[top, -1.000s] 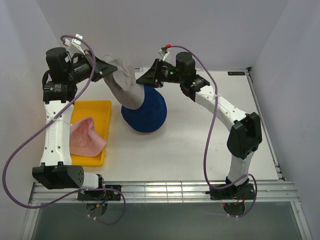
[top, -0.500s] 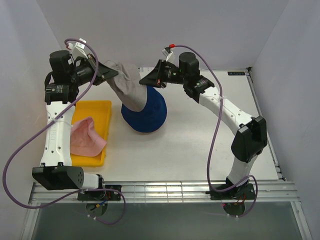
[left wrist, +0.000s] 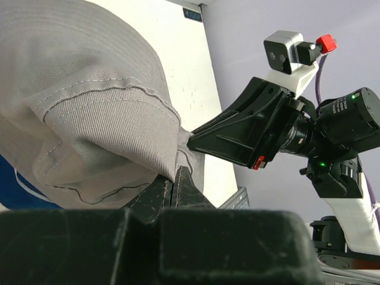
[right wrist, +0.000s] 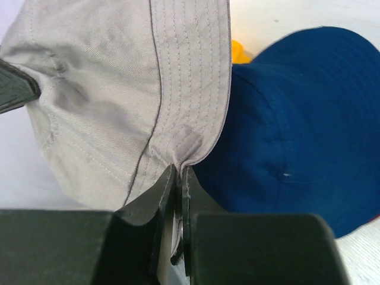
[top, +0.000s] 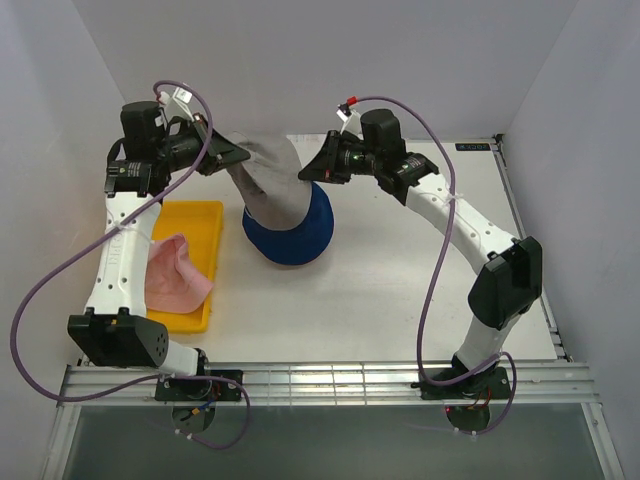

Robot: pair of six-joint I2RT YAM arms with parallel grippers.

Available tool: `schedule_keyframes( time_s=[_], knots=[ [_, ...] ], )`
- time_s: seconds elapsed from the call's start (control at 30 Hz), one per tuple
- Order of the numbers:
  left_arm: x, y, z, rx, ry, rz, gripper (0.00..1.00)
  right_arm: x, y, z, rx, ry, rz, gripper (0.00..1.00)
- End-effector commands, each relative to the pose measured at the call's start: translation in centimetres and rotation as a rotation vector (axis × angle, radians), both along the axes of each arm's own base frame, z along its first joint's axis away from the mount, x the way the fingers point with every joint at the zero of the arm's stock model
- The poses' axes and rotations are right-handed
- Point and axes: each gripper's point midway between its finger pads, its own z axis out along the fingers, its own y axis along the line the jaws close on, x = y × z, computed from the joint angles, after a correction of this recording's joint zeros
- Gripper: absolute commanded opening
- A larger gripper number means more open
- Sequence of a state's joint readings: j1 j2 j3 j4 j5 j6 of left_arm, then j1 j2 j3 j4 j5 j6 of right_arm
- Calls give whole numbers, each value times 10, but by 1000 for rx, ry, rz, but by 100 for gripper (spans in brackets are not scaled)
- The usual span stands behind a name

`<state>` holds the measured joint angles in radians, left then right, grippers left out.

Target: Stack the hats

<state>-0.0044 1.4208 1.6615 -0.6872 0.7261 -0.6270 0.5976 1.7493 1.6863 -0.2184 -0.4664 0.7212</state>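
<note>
you have both arms on the grey hat [top: 268,185]: the left gripper [top: 243,157] is clamped on one edge of its fabric, and the right gripper [top: 305,175] pinches the stitched brim on the opposite edge, so neither pair shows a gap. the hat's long axis runs from one set of jaws to the other, and its cloth sags below them onto the navy hat [top: 297,238], which sits dome up just under the right jaws. whether the grey hat's opening faces down cannot be told. count: three hats seen, one grey, one navy, one pink hat [top: 170,275] crumpled in the yellow tray [top: 207,212] below the left jaws. a small dark label [top: 475,147] on the table [top: 400,290] is unreadable.
</note>
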Motion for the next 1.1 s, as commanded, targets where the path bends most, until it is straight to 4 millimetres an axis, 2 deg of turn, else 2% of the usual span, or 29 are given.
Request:
schedule_keyframes(
  time_s=[0.0, 0.13, 0.23, 0.37, 0.4, 0.6, 0.87, 0.93, 1.03, 1.07],
  knots=[
    [-3, -8, 8, 12, -43, -38, 4, 12, -24, -30, -136, -7, -75, 8],
    [-1, -17, -5, 21, -14, -61, 11, 15, -29, -43, -169, 1, -86, 8],
    [0, -21, -12, 34, -3, -66, 19, 16, -34, -53, -186, 12, -94, 8],
    [2, -21, -19, 45, 3, -60, 32, 17, -38, -61, -201, 17, -100, 8],
    [2, -21, -20, 46, 3, -61, 38, 17, -40, -62, -206, 19, -104, 8],
    [5, -17, -25, 67, -1, -32, 54, 18, -50, -75, -219, 36, -114, 8],
    [9, -2, -31, 99, 11, 88, 56, 16, -55, -88, -211, 53, -103, 8],
    [11, 8, -38, 121, 34, 154, 56, 16, -54, -88, -202, 55, -99, 8],
    [11, 26, -60, 143, 107, 270, 55, 16, -54, -90, -201, 58, -93, 8],
    [5, 31, -70, 143, 133, 295, 55, 16, -54, -90, -201, 57, -93, 8]
  ],
)
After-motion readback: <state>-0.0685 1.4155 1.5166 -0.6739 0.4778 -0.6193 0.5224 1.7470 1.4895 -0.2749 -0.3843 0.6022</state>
